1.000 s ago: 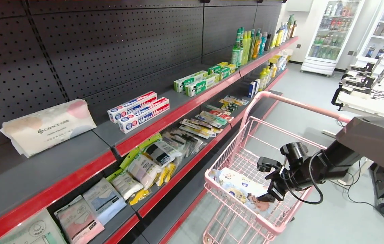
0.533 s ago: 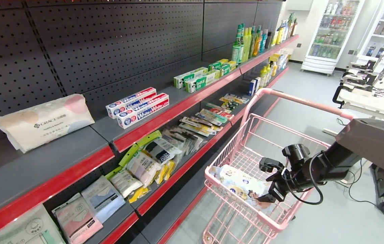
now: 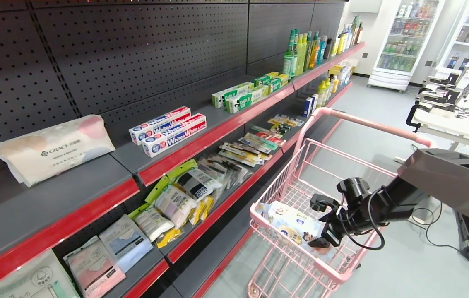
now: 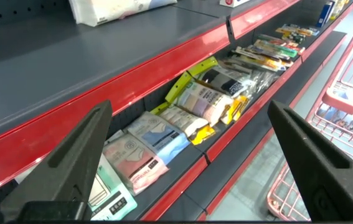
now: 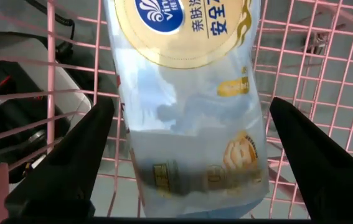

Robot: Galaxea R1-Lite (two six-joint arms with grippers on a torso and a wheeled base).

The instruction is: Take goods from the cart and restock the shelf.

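Pink cart (image 3: 366, 125) holds a yellow-labelled pack (image 3: 294, 225); right gripper (image 5: 190, 102) hangs above it, jaws wide, gripping nothing. Left gripper (image 4: 188, 106) faces the shelf (image 4: 101, 56), jaws wide, empty

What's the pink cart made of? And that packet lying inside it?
The pink cart looks like metal wire with a glossy pink coating: thin crossing rods form a grid. The packet seems soft, shiny plastic film; it wrinkles and glints.

A shop aisle: red-edged shelves (image 3: 201, 145) stocked with toothpaste boxes (image 3: 168, 130) and bottles (image 3: 304, 51), a pink shopping cart (image 3: 300, 198), and drinks fridges (image 3: 404, 41) behind.
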